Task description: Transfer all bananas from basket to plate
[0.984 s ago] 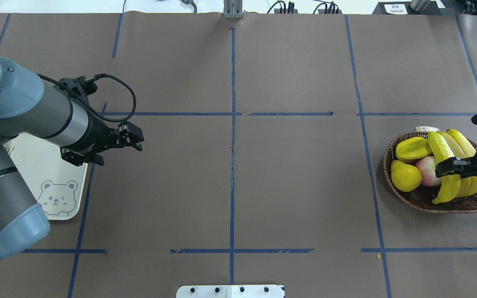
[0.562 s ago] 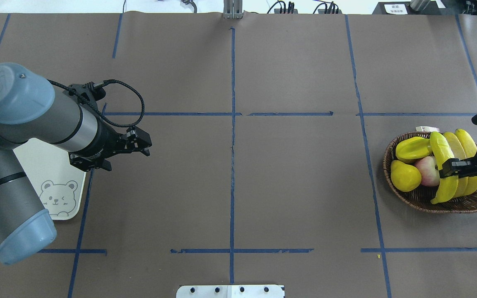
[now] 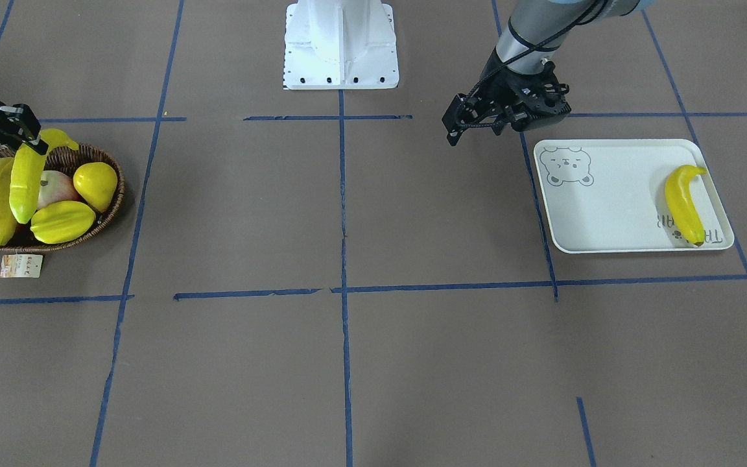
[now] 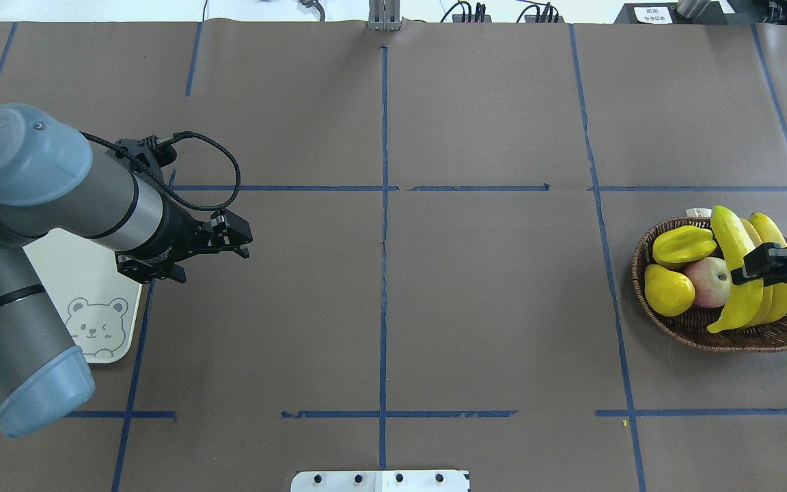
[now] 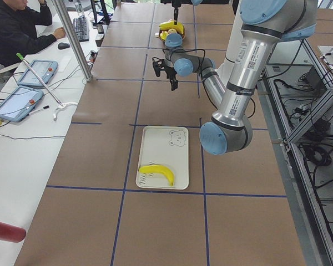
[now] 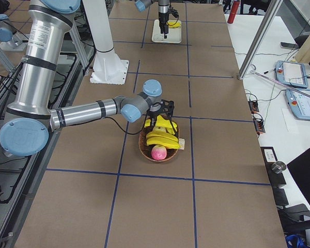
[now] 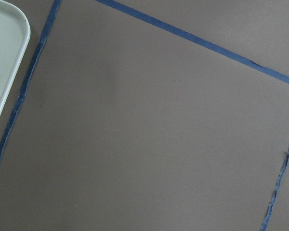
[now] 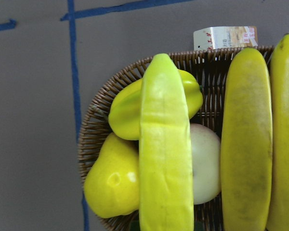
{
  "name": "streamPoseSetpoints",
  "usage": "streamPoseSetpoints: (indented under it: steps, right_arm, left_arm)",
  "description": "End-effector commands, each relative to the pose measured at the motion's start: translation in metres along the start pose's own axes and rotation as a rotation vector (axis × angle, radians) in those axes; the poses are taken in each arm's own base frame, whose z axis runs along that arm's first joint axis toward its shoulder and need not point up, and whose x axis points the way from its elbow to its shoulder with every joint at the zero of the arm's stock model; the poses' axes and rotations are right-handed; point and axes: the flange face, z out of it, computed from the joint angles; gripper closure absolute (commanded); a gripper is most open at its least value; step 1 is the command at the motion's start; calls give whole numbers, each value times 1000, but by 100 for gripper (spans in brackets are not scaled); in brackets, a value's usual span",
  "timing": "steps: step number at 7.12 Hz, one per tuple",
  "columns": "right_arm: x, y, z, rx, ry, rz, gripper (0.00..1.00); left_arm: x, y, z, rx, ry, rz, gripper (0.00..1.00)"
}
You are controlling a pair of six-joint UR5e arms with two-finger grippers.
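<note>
My right gripper (image 4: 742, 268) is shut on one banana (image 4: 727, 229) and holds it raised and tilted over the wicker basket (image 4: 701, 331). The wrist view shows that banana (image 8: 166, 168) running down the middle of the frame above the basket rim (image 8: 94, 130). Two more bananas (image 4: 772, 236) lie in the basket beside it. One banana (image 3: 681, 201) lies at the outer end of the white bear plate (image 3: 613, 194). My left gripper (image 4: 238, 240) hangs open and empty over bare table just past the plate's edge (image 4: 65, 273).
A yellow starfruit (image 4: 684, 246), a yellow pear-shaped fruit (image 4: 667, 290) and a pink apple (image 4: 704, 283) share the basket. Its paper tag (image 3: 20, 266) lies on the table. Blue tape lines cross the brown table cover between plate and basket.
My right gripper has lifted the banana higher. My left arm moved slightly toward the table's middle, then held still.
</note>
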Motion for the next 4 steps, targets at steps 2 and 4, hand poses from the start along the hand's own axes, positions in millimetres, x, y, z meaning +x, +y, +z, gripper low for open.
streamPoseSetpoints:
  steps: [2, 4]
  right_arm:
    - [-77, -25, -50, 24, -183, -123, 99]
    - [-163, -44, -31, -1, -251, -235, 99]
  left_arm:
    - [4, 2, -4, -1, 16, 7, 1]
    - [25, 6, -13, -1, 63, 31, 1]
